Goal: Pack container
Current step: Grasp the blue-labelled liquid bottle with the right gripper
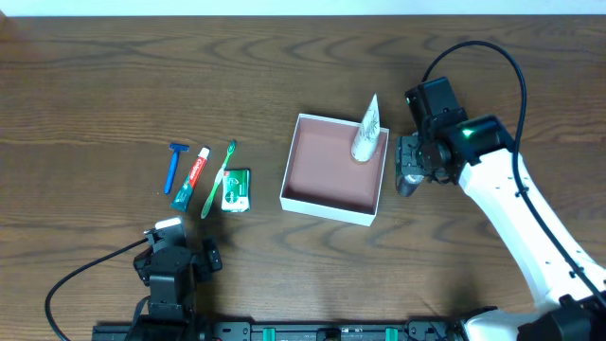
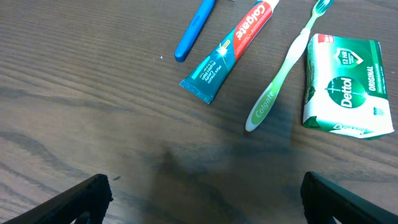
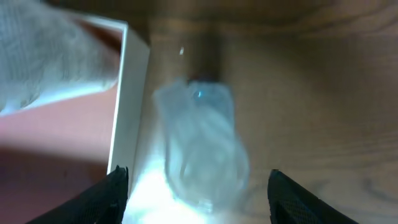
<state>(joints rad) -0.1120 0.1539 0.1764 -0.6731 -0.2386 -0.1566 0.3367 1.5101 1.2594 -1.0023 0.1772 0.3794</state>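
The container [image 1: 295,170], a shallow white-walled square box with a reddish-brown inside, sits mid-table. A white tube [image 1: 367,133] leans in its back right corner. My right gripper [image 1: 409,172] hovers just right of the box, open. In the right wrist view its fingers [image 3: 199,193] straddle a blurred clear small bottle [image 3: 200,140] on the table beside the box wall [image 3: 127,106]; the white tube [image 3: 50,56] shows at upper left. My left gripper [image 1: 180,260] is open and empty [image 2: 205,199], near the front edge, below the toiletries.
A blue razor [image 1: 175,166], red-and-teal toothpaste [image 1: 192,176], green toothbrush [image 1: 219,176] and green soap packet [image 1: 236,188] lie in a row left of the box. The left wrist view shows the razor [image 2: 194,31], toothpaste [image 2: 230,50], toothbrush [image 2: 283,68] and packet [image 2: 345,84].
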